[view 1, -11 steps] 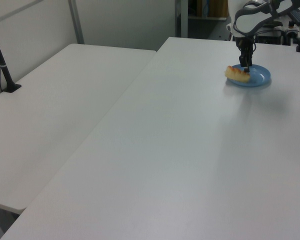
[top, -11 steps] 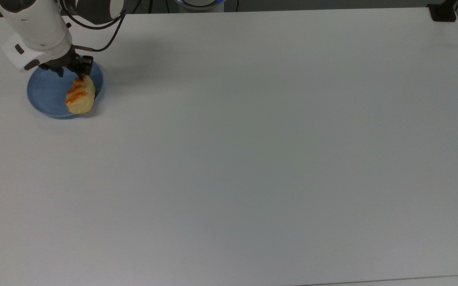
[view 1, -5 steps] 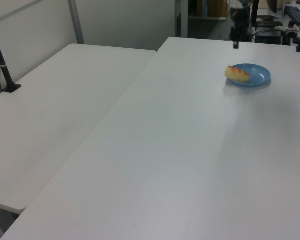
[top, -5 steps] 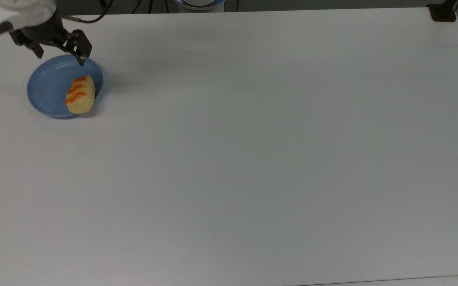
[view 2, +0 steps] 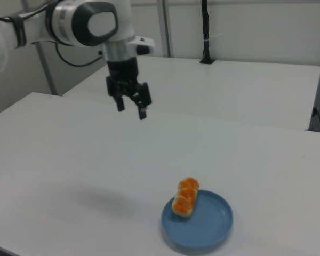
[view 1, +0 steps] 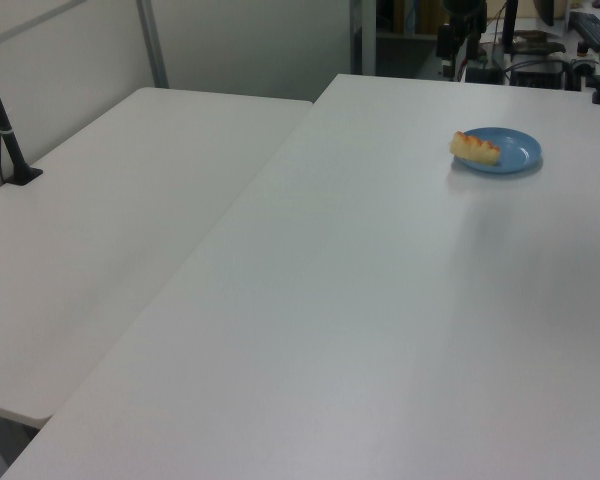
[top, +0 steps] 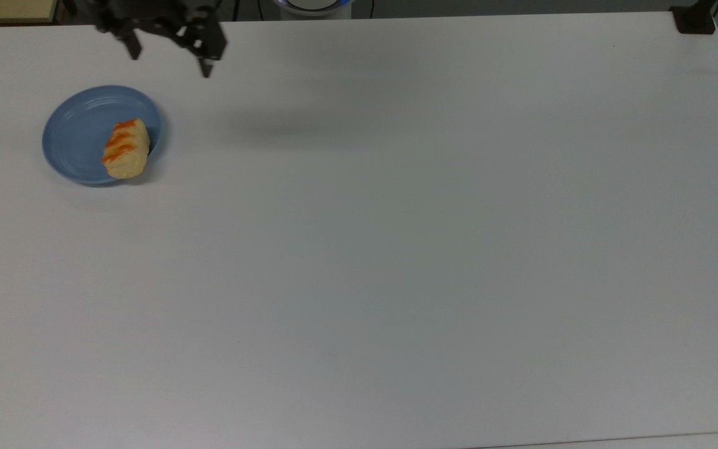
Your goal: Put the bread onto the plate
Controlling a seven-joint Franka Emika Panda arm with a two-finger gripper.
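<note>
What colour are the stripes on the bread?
Orange-brown, on the pale-yellow bread; the top view shows them best.

White table [top: 396, 249] fills most of the top view — second white table [view 1: 110, 200] adjoins it at 9 o'clock in the left view. Pale wall [view 1: 250, 40], black pole [view 2: 205, 32] at 12 o'clock in the right view.

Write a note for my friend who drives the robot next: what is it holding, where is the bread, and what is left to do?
Gripper: open, empty, raised well above the table, away from the plate.
Bread: lying on the plate, at the rim on the top view's right, one end just over the edge.
Done: bread is on the plate and released.
Left: probably nothing; maybe nudge the bread toward the middle if it has to sit fully inside.
</note>
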